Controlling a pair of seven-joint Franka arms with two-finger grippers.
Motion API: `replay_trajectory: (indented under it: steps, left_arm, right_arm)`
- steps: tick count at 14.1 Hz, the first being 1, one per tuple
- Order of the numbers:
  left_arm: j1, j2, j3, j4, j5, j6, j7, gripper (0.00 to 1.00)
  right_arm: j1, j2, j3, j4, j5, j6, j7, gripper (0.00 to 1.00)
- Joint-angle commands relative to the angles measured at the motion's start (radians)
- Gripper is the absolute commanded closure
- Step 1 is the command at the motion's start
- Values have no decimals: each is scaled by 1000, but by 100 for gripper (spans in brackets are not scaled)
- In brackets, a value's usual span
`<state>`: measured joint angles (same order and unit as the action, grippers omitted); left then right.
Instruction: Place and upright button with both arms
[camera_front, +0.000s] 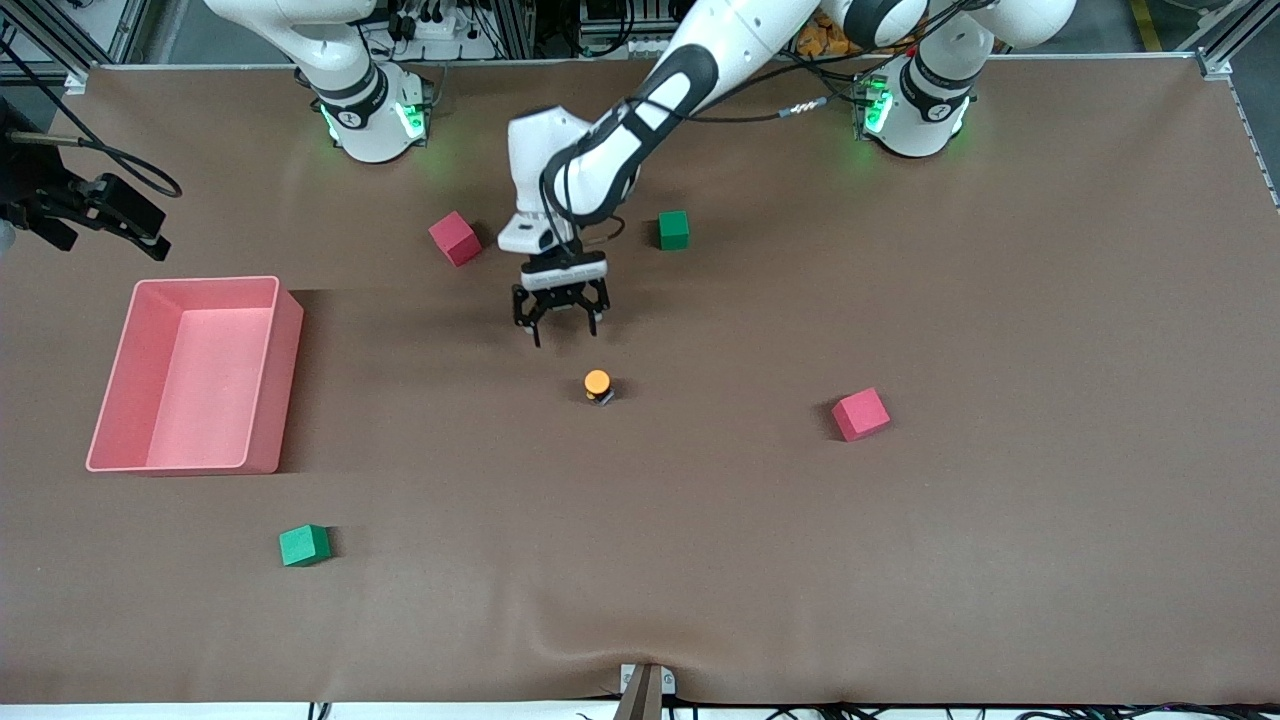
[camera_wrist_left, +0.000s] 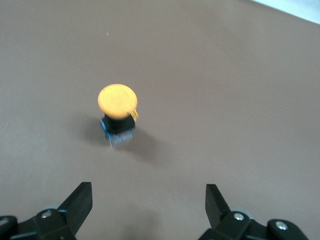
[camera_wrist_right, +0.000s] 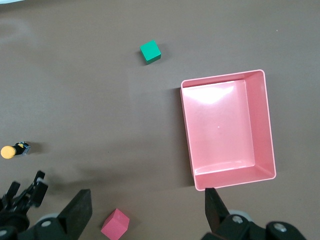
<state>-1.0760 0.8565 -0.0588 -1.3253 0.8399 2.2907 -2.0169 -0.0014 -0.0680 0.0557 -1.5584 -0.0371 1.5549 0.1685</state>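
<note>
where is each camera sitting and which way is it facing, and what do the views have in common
Front view: high across the table, facing both bases; shows both arms, the open left gripper near the upright button, and the right gripper above the pink bin.
Left wrist view: on the left wrist, looking down at the button; its own open fingertips show.
Right wrist view: on the right wrist, looking down at the bin; its own open fingertips show, plus the left gripper.
Shared: the button appears in all three.

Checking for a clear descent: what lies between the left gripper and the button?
Nothing: only bare brown table between the open left gripper and the upright button. The front view shows it, and so does the left wrist view.
</note>
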Motion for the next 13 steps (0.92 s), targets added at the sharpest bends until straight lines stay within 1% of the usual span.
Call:
replay_trajectory:
  steps: [1,3,4,6,9,10,12,13]
  left_arm:
    - [4,-124,-7,-23,-203,-98,175,0]
    - [13,-193,1,-23,-327,-184,303,0]
    - [45,-232,4,-23,-385,-200,364,0]
    - [134,-316,4,-26,-488,-224,478,0]
    - [273,-430,4,-25,-660,-367,723,0]
    - [319,-462,4,-25,-686,-423,825,0]
    - [402,-528,4,-25,-699,-520,1037,0]
    - [448,-559,5,-25,-697,-560,1091,0]
  right_arm:
    - [-11,11,9,23,-3,-15,-4,0]
    - [-12,11,9,23,-3,-15,-4,0]
    - [-12,11,9,23,-3,-15,-4,0]
    - [-12,13,9,23,-3,-15,-4,0]
    - [-12,11,9,23,0,-15,-4,0]
    - [-14,11,9,23,0,-15,-6,0]
    - [-11,13,7,23,0,-13,-6,0]
    - [-11,11,9,24,0,-13,-6,0]
